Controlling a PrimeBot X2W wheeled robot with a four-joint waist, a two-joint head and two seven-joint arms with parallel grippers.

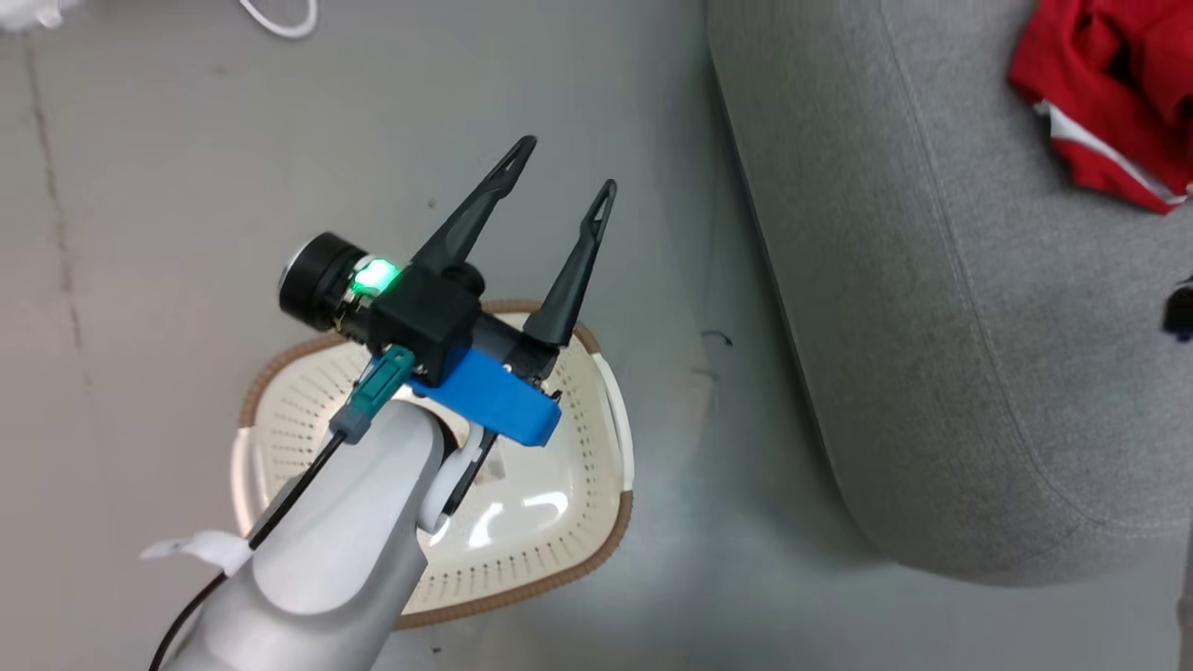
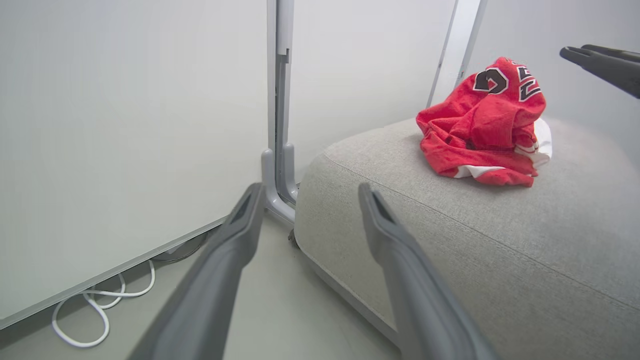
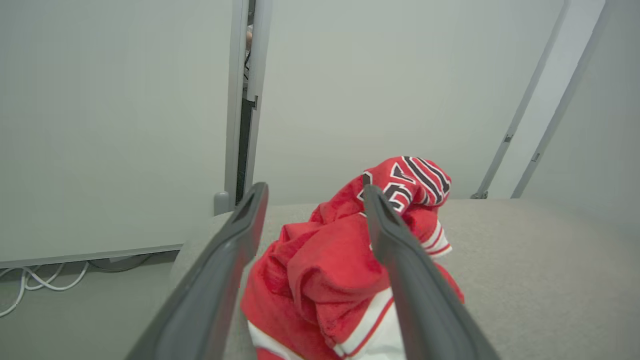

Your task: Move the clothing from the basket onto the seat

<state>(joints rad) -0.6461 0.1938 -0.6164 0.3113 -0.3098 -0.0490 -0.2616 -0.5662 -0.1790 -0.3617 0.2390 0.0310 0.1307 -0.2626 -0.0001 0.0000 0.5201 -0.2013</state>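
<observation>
The clothing [image 2: 485,125], a crumpled red jersey with white trim and black-and-white lettering, lies in a heap on the grey seat [image 2: 500,230]. In the head view the clothing [image 1: 1109,102] sits at the seat's [image 1: 932,326] far right. My right gripper [image 3: 315,195] hovers open just in front of the clothing [image 3: 320,270], gripping nothing; its fingers [image 2: 600,62] hang beside and slightly above the heap. My left gripper [image 1: 567,168] is open above the cream basket [image 1: 522,568] on the floor, left of the seat. The basket's visible bottom is bare plastic but for a label; my forearm hides part of it. The left gripper [image 2: 310,195] points at the seat's corner.
Pale wall panels with a grey upright post [image 2: 277,100] stand behind the seat. White cables [image 2: 100,310] lie on the grey floor along the wall, with another loop [image 1: 280,19] at the head view's top. A floor strip separates basket and seat.
</observation>
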